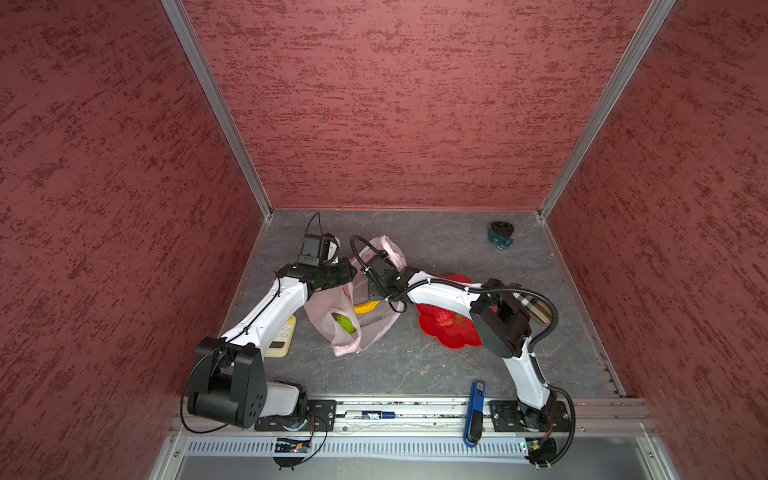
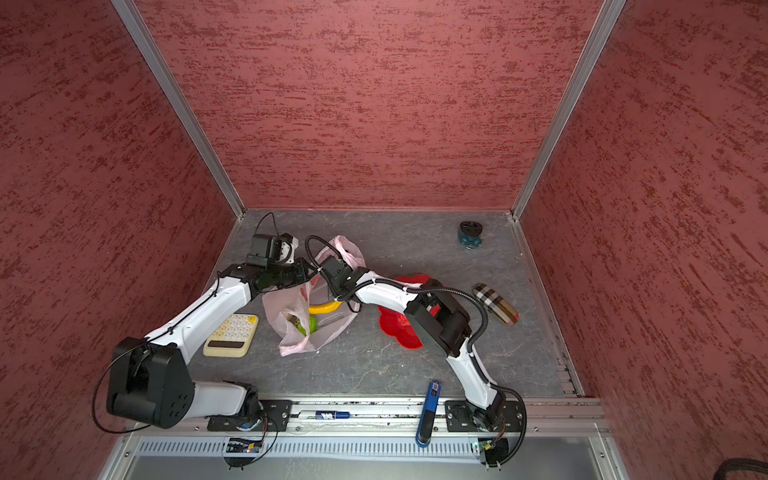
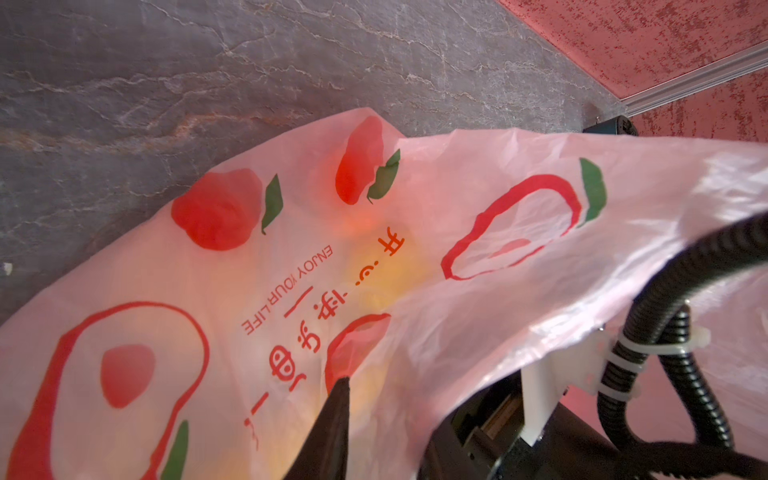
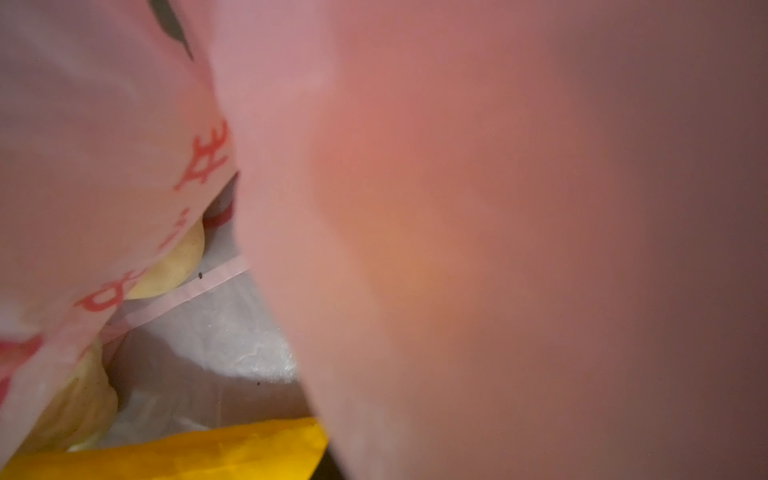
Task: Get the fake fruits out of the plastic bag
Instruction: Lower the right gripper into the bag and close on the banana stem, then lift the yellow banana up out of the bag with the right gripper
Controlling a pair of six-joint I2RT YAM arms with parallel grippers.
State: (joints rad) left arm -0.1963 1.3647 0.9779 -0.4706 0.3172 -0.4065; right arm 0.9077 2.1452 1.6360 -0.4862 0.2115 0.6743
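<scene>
Care matters here: with the left gripper (image 1: 348, 272) pinching the rim of the plastic bag (image 1: 374, 328) up, we should settle the right gripper (image 1: 375, 293), sunk inside so we cannot tell its jaws' state, squarely on the yellow banana (image 4: 187, 453) just beneath it, clear of film.

White links (image 1: 274, 307), black joints (image 1: 237, 386), ribbed cable (image 3: 706, 255), seemingly zip-tied.
</scene>
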